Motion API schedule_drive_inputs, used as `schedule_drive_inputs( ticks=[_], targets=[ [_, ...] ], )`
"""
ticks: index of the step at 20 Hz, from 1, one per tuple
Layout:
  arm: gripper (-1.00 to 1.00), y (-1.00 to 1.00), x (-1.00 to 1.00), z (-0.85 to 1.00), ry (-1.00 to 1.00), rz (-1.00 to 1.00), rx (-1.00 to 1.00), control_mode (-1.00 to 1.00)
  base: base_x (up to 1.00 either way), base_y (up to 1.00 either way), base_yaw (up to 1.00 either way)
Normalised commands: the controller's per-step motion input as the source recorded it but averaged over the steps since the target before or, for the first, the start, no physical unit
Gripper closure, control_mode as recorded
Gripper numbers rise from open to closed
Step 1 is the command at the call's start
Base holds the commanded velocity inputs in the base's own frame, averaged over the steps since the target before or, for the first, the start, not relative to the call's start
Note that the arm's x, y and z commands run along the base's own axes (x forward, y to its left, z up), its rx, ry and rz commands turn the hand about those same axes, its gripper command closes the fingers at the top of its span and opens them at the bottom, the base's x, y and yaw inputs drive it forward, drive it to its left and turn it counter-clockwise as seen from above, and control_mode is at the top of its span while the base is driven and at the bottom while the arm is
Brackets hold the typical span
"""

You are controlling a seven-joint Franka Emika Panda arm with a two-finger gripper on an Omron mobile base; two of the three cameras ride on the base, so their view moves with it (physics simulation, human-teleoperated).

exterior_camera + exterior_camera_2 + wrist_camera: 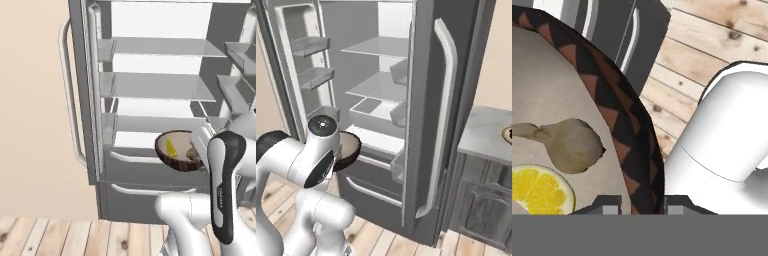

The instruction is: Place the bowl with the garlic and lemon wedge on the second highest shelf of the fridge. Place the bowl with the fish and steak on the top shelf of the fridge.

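A brown bowl (176, 154) with a zigzag rim hangs in front of the open fridge (86, 75), level with a lower shelf. Inside it lie the yellow lemon wedge (171, 146) and the beige garlic (191, 150). My gripper (199, 150) is shut on the bowl's right rim. In the hand view the rim (629, 155) runs between the gripper (643, 202) tips, with garlic (572, 144) and lemon wedge (539, 190) beside it. The top shelf (165, 47) and the second highest shelf (160, 86) are bare. The arm half hides the bowl (351, 146). The bowl with the fish and steak is partly in view on the counter, at the right edge.
Both fridge doors stand open, with grey bins (313, 77) on the left door and a long silver handle (446, 105) on the right. Drawers (150, 170) close the fridge's bottom. A grey counter (488, 135) stands at the right, wooden floor (60, 237) below.
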Motion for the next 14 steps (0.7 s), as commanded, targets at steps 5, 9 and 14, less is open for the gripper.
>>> schedule_drive_inputs(
  ticks=[5, 9, 14],
  targets=[
    [1.0, 0.0, 0.0, 0.0, 0.0, 0.0, 0.0, 1.0, 0.73, 0.03, -0.25],
    [1.0, 0.0, 0.0, 0.0, 0.0, 0.0, 0.0, 1.0, 0.67, 0.47, -0.23],
    [1.0, 0.0, 0.0, 0.0, 0.0, 0.0, 0.0, 1.0, 0.58, 0.71, -0.26]
  ],
)
